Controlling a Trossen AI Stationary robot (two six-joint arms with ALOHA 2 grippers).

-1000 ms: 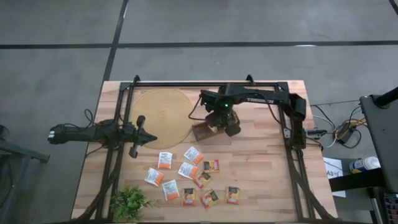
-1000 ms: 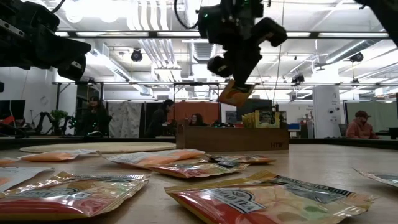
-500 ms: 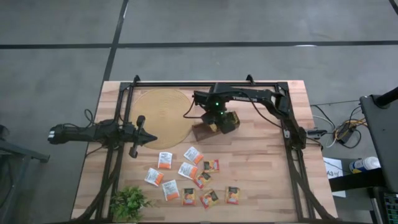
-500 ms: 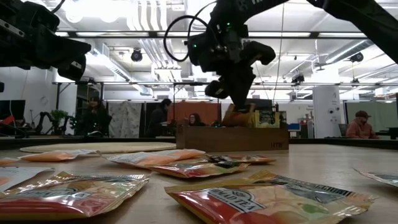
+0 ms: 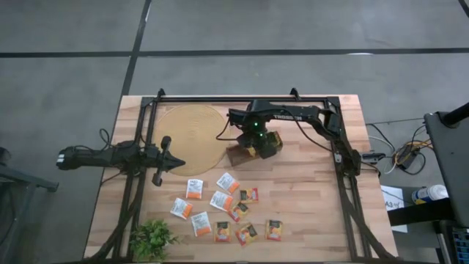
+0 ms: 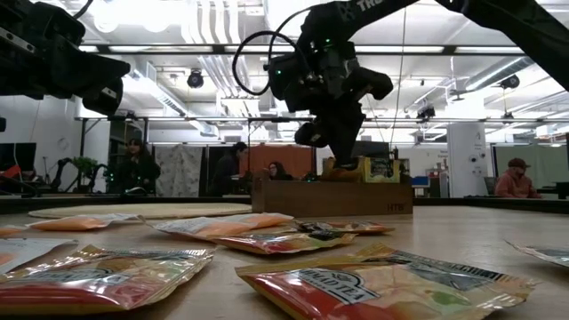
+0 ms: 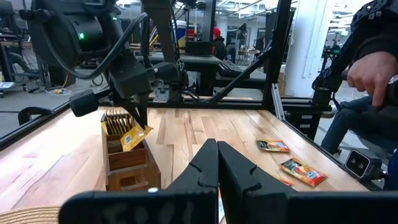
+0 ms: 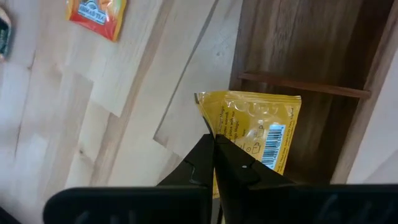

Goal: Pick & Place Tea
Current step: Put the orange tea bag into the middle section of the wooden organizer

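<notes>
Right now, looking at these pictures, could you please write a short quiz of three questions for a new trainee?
1. True or false: the right gripper is shut on a yellow tea sachet.
2. Where is that sachet? A) on the round mat B) over the wooden tray C) beside the plant
3. Fill in: the left gripper is shut and holds ____.

Key: 1 true. 2 B. 3 nothing.
</notes>
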